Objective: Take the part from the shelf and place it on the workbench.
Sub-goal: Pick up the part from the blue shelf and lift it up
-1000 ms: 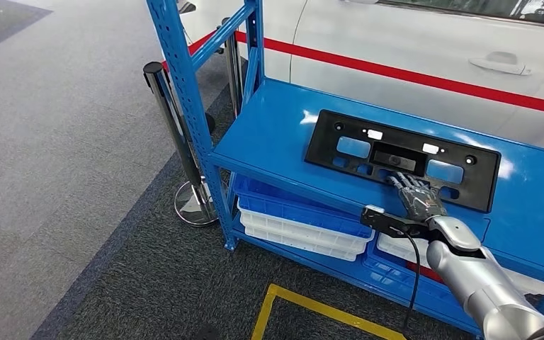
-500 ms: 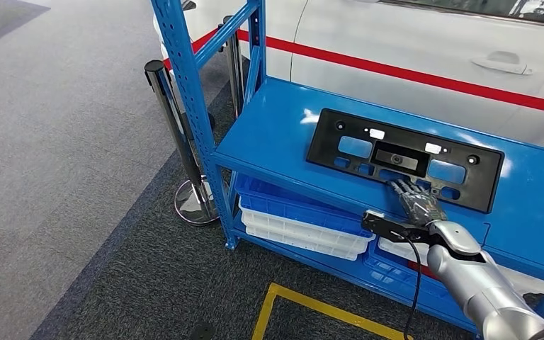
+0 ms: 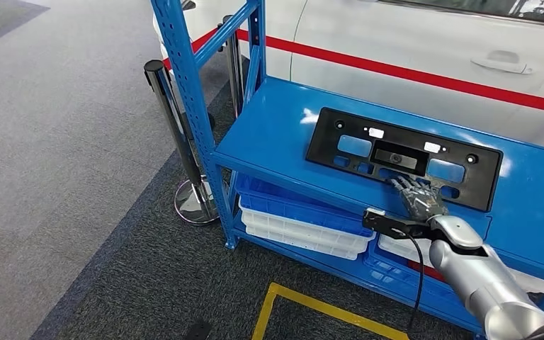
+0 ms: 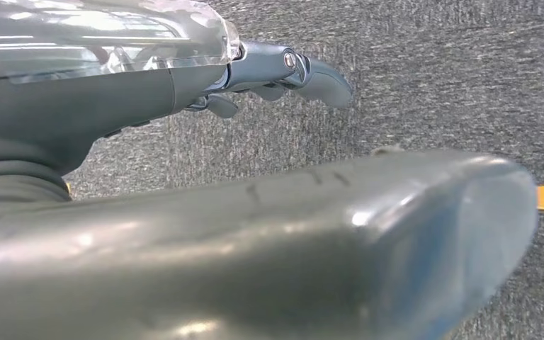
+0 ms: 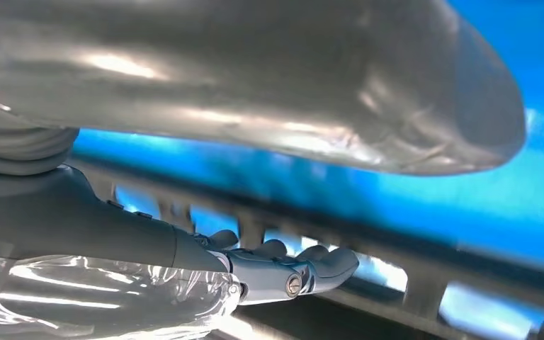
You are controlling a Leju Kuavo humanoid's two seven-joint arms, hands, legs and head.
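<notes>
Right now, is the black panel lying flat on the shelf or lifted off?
Flat on the blue shelf. The black panel lies level there; right hand is at its near edge, grip unclear.

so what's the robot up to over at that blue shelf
The robot's right hand is at the near edge of a black plastic part lying flat on the blue shelf. The part is not lifted yet, and whether the fingers grip it is unclear. The left hand hangs over the grey carpet, holding nothing.

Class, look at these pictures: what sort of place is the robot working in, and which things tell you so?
Probably a car workshop or assembly area: a blue steel shelf holds a black plastic car part, stacked parts trays sit below, and a white car stands behind.
</notes>
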